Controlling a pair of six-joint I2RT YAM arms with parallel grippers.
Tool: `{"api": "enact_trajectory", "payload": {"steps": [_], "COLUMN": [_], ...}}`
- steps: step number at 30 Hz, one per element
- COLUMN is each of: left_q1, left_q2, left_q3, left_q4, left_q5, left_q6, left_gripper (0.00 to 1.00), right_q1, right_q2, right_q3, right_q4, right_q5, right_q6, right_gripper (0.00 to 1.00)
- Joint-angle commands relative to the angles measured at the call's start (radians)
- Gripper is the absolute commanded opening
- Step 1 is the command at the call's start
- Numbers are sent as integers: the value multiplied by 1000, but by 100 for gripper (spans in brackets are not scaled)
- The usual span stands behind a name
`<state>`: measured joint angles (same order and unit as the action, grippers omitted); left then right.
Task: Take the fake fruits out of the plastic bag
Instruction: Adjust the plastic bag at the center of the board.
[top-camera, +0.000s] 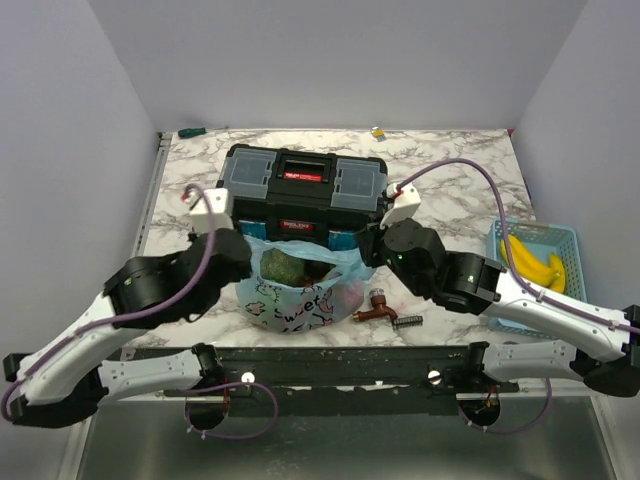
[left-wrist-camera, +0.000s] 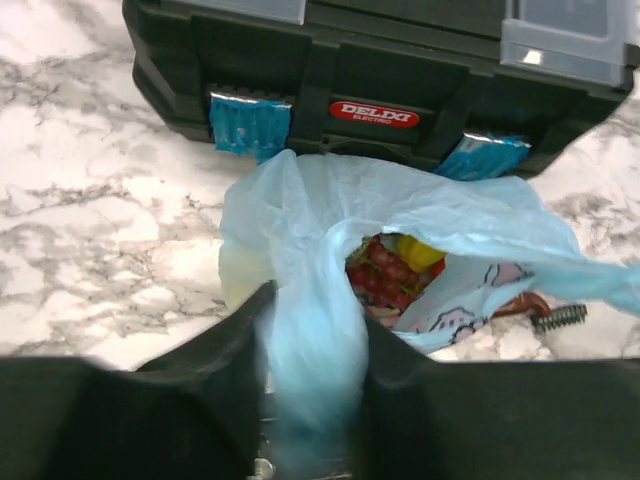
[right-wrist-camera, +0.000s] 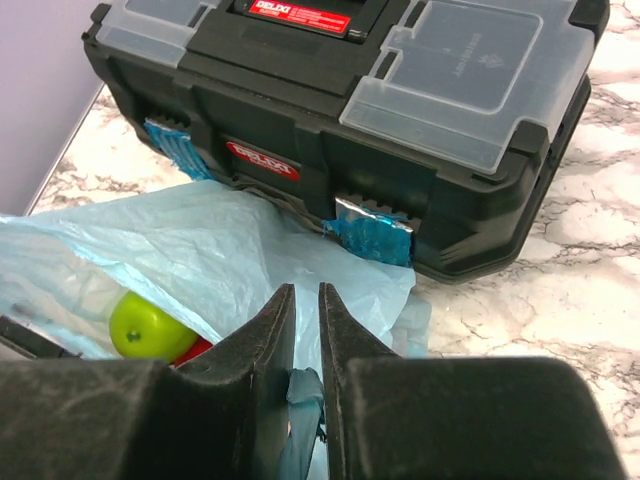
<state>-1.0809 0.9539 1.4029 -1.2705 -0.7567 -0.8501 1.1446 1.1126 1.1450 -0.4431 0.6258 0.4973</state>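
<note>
Left pincer (left-wrist-camera: 312, 335) around crinkly plastic bag (left-wrist-camera: 430, 215)

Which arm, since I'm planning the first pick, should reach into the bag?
Left, probably. Both pinch the bag, but the left gripper faces its open mouth, grapes straight ahead; the right gripper holds a rim fold, a good anchor.

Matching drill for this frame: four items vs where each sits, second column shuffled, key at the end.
Items:
1. green apple
2. bananas
3. toolbox
4. copper-coloured tap

Places:
A. just behind the plastic bag
B. bare tabletop beside the bag
C. in the blue mesh basket
D. inside the bag

Pairs: 1-D, 2-C, 3-A, 4-B
</note>
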Motion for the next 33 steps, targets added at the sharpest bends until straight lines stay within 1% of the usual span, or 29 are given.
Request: {"api": "enact_trajectory", "payload": {"steps": [1, 2, 3, 4, 6, 7, 10, 12, 15, 17, 19, 22, 24, 25, 26, 27, 29, 30, 31, 33], "left_q1": [38, 51, 76, 108, 202, 275, 462, 556, 674, 729, 753, 762, 763, 763, 763, 763, 763, 763, 763, 763], "left_q2": [-168, -190, -204, -204, -185, -175, -130, -98, -84, -113, -157, -202, -243, -269, -290, -304, -317, -320, -324, -333], "left_q3": [-103, -117, -126, -124, -111, -107, -52, 8, 48, 9, -80, -170, -207, -225, -234, -242, -253, -257, -260, -264], "left_q4": [166, 185, 199, 211, 244, 265, 293, 260, 212, 221, 254, 267, 260, 259, 257, 255, 253, 255, 260, 269], "left_q5": [136, 160, 183, 211, 284, 344, 507, 539, 565, 619, 655, 725, 731, 740, 751, 776, 823, 840, 857, 877], "left_q6": [162, 189, 214, 250, 327, 373, 473, 514, 542, 536, 521, 497, 487, 483, 474, 466, 458, 455, 453, 443], "left_gripper": [19, 10, 5, 0, 0, 0, 0, 0, 0, 0, 0, 0, 0, 0, 0, 0, 0, 0, 0, 0], "right_q1": [4, 4, 3, 4, 3, 2, -17, -42, -105, -180, -270, -314, -315, -314, -315, -315, -315, -315, -315, -313], "right_q2": [12, 24, 32, 41, 57, 70, 103, 105, 74, 62, 65, 71, 85, 88, 87, 84, 77, 73, 69, 71], "right_q3": [8, 19, 27, 30, 37, 54, 132, 171, 163, 148, 148, 146, 186, 208, 224, 242, 272, 286, 310, 372], "right_q4": [0, 0, 7, 32, 115, 151, 190, 193, 195, 186, 159, 114, 25, -19, -76, -127, -215, -248, -280, -321], "right_q5": [71, 72, 71, 59, 10, -17, -132, -219, -353, -441, -508, -490, -456, -447, -436, -415, -415, -441, -480, -561], "right_q6": [-15, -15, -19, -33, -102, -146, -247, -310, -376, -385, -378, -359, -329, -312, -294, -269, -247, -246, -246, -245], "right_gripper": [14, 9, 4, 1, 1, 1, 1, 1, 1, 1, 1, 1, 1, 2, 9, 21, 30, 37, 46, 60]}}
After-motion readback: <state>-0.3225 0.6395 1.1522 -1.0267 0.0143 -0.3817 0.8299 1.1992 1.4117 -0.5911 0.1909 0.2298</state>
